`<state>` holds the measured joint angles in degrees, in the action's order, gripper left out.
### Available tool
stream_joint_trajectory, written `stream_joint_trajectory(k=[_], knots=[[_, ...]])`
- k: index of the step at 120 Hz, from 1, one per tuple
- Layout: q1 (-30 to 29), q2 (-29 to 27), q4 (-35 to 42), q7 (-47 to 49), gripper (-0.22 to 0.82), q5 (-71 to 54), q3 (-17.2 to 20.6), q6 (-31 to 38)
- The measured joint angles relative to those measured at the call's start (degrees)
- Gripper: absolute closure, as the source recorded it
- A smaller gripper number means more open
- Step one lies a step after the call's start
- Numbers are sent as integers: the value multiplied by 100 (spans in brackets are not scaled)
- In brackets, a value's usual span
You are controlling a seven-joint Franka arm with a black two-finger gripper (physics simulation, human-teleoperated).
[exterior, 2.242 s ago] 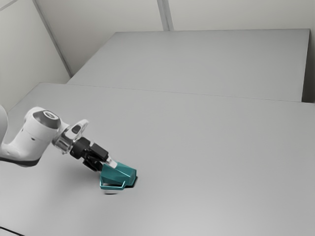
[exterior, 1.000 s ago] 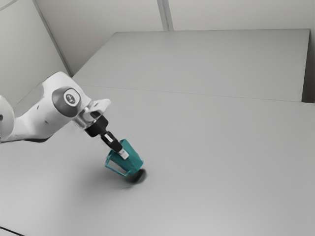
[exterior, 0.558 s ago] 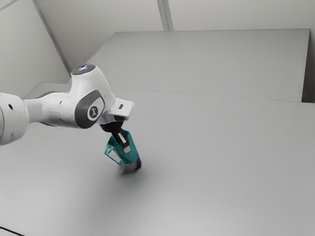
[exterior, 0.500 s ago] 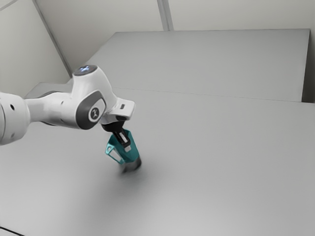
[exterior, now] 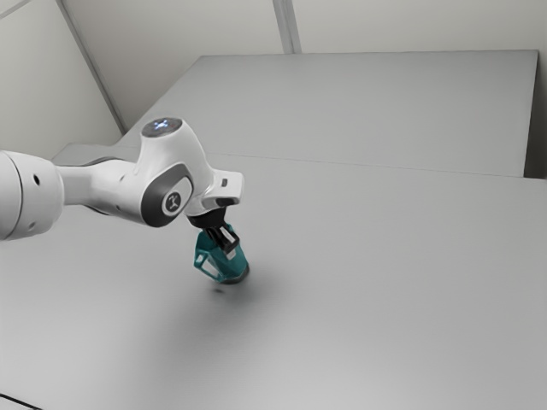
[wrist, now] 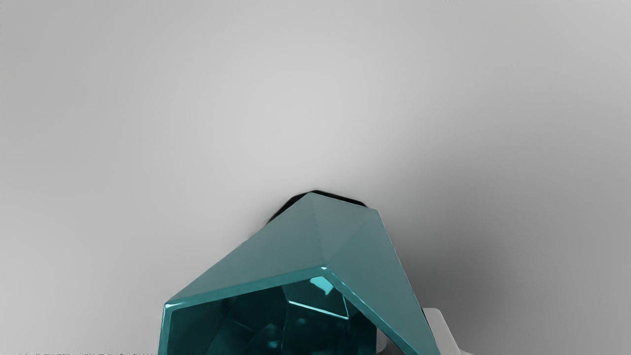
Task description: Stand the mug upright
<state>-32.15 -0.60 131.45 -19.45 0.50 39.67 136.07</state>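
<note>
My gripper (exterior: 229, 250) is at the upper part of the teal faceted mug (exterior: 227, 269), shut on its wall. The mug leans a little, mouth up and dark base down, its handle toward the exterior view's left. Whether the base touches the table is hard to tell. In the wrist view, the gripper (wrist: 410, 336) has one pale fingertip against the outside of the mug (wrist: 281, 266), while part of the other shows inside the mouth. The wrist view looks partly into the hollow of the mug; its handle is hidden there.
The grey table (exterior: 367, 282) extends around the mug, with a second grey surface (exterior: 359, 107) behind it. A thin dark cable (exterior: 19, 401) lies at the exterior view's lower left corner. Pale walls stand behind.
From lying on its side, the mug has been tipped to a more upright lean. My hand swung up to point downward, and lately hand and mug shifted slightly toward the exterior view's right.
</note>
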Motion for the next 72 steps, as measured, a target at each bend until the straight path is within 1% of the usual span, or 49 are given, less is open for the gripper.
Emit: stream_joint_trajectory(k=[12,20,34,43,56,72], knots=[[0,9,5,199,77,-16,5,24],[-4,10,6,291,66,7,14,28],[9,-10,6,418,40,31,15,27],[-2,-34,6,487,28,38,38,26],[-51,-97,-4,574,17,43,126,23],[-10,-314,-146,661,9,46,229,-124]])
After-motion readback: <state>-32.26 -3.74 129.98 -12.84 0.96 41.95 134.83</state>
